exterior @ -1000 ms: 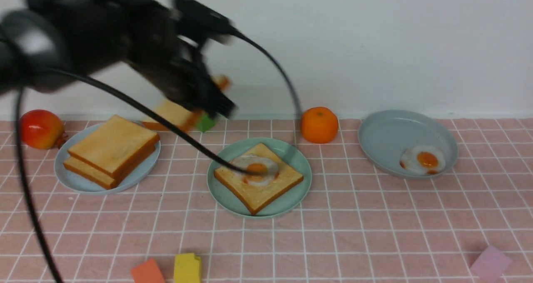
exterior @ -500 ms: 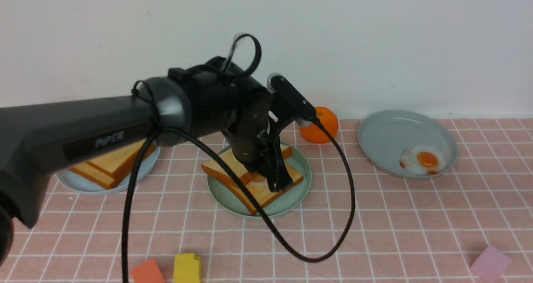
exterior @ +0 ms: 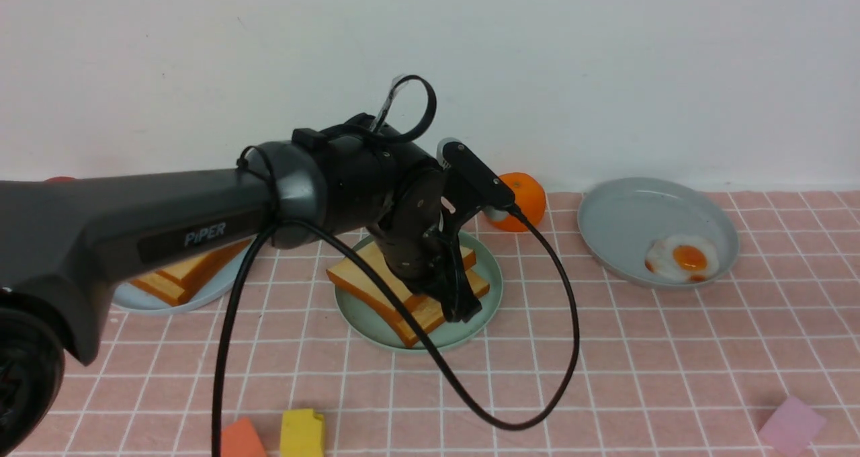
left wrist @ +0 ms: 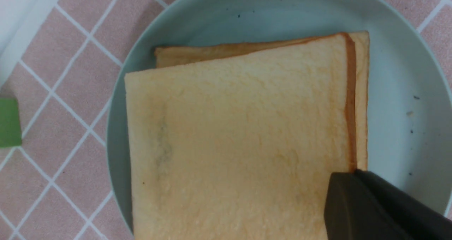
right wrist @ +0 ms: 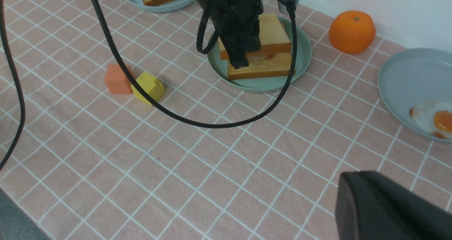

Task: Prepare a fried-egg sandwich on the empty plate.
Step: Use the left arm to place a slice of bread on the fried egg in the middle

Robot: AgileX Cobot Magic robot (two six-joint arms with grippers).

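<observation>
We counted three plates on the pink checked cloth: one mint-green plate in the middle, a left blue-grey plate and a right blue-grey plate. Four toast slices showed: two in the toast pile on the left plate, and two forming the fried-egg sandwich. The sandwich lay on the mint-green plate, its upper slice skewed off the lower. One loose fried egg sat in the right plate and one orange stood behind the middle plate. There were four blocks: an orange block, a yellow block, a pink block and a green block. The left arm and its looping cable hid much of the toast pile and part of the sandwich. The left gripper pointed down at the sandwich's near right edge, one finger over a corner of the upper slice. We could not tell whether it clamped the slice or stood loose. Of the right gripper only a dark finger showed, well apart from the sandwich, so we could not tell its state.
</observation>
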